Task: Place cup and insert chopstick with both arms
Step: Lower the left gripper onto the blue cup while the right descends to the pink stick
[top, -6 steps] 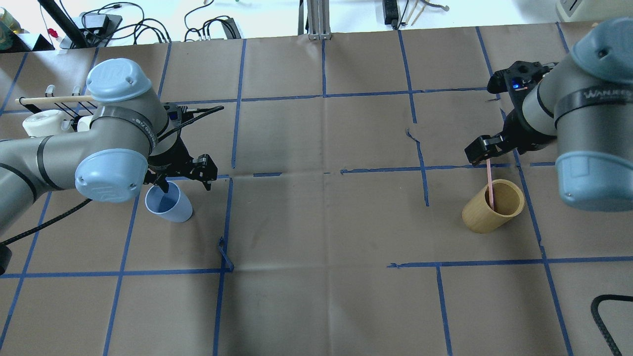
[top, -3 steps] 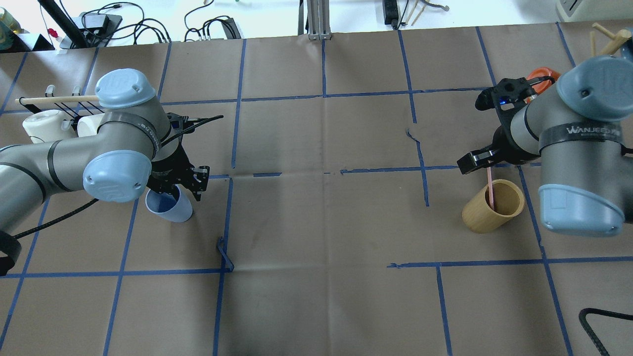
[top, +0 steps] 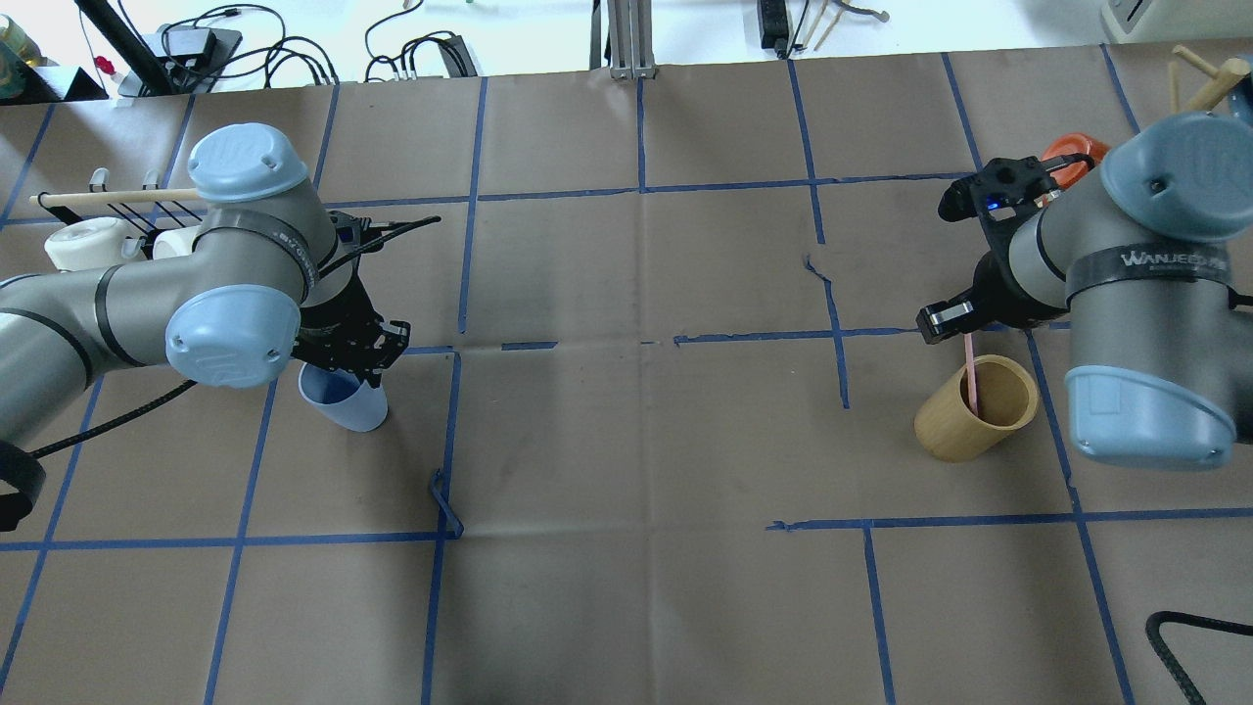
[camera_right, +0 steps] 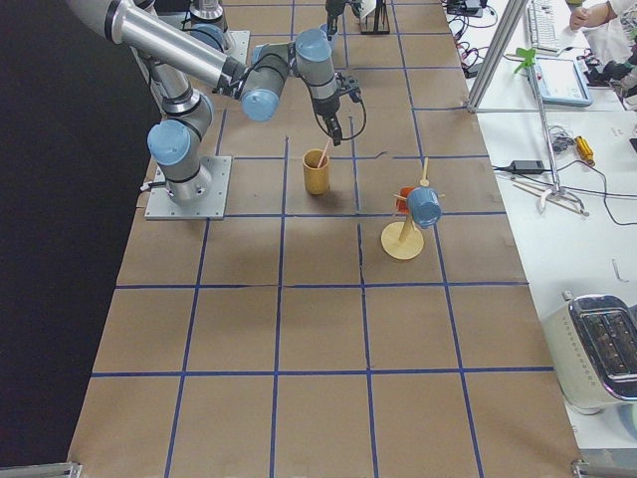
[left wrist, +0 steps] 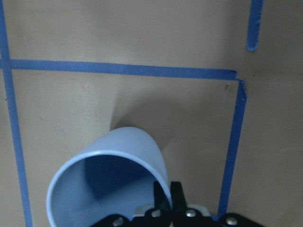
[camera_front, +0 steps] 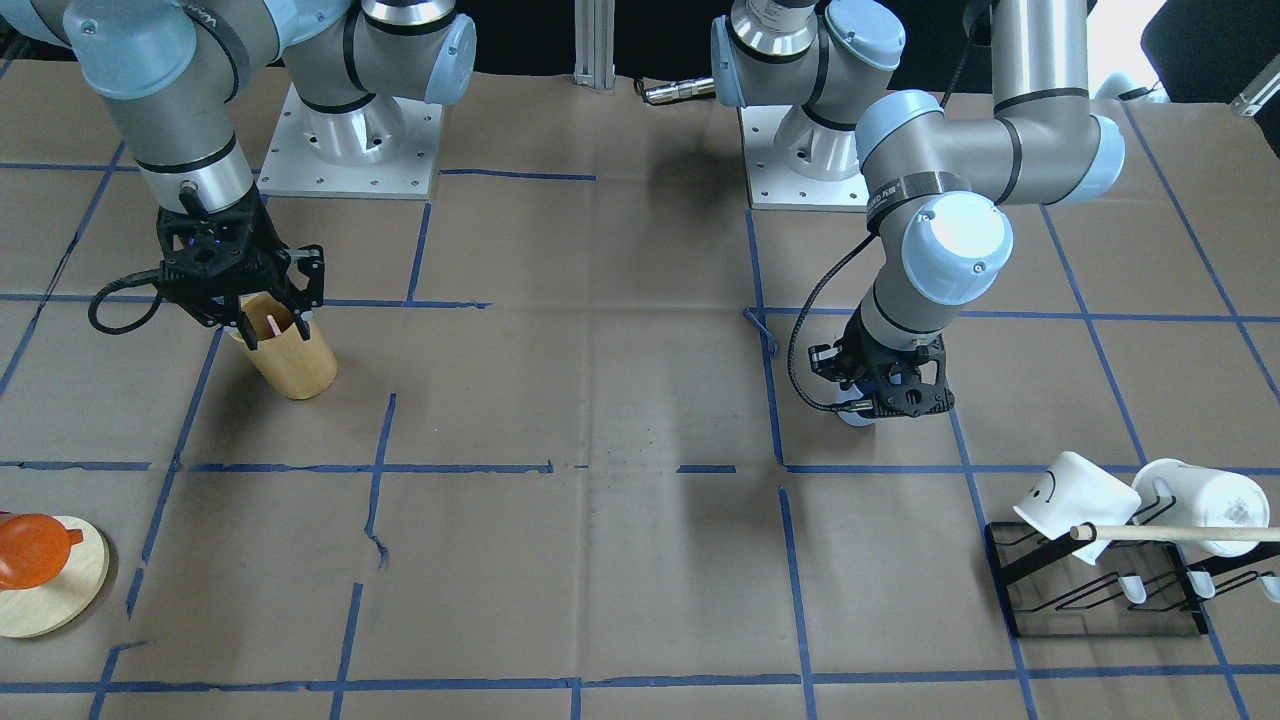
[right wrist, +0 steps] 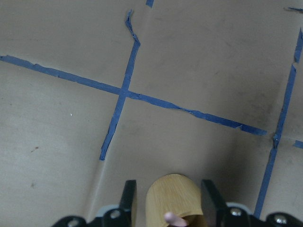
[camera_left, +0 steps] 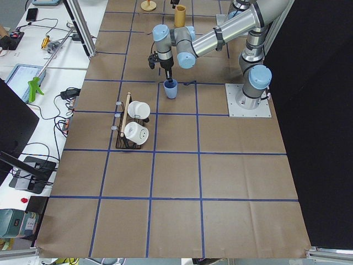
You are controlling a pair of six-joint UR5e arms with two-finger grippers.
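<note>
The light blue cup (top: 345, 403) stands on the table's left side; it also shows in the left wrist view (left wrist: 113, 184) and the exterior left view (camera_left: 171, 90). My left gripper (top: 345, 360) is shut on the cup's rim, one finger inside and one outside (left wrist: 164, 198). The pink chopstick (top: 970, 372) leans in a tan bamboo cylinder (top: 969, 416) on the right. My right gripper (camera_front: 268, 318) is open above that cylinder (right wrist: 173, 198), its fingers on either side of the chopstick's top (right wrist: 171, 218), not touching it.
A black rack (camera_front: 1100, 590) with two white mugs (camera_front: 1075, 492) and a long wooden rod (top: 108, 197) stands at the far left. A wooden stand (camera_right: 403, 239) with an orange item (camera_front: 35, 548) and another blue cup (camera_right: 425, 206) is at the far right.
My left gripper, open beside the cup a second ago, has come down and shut on the cup's rim. My right arm shifted slightly; its gripper stays open over the chopstick.
</note>
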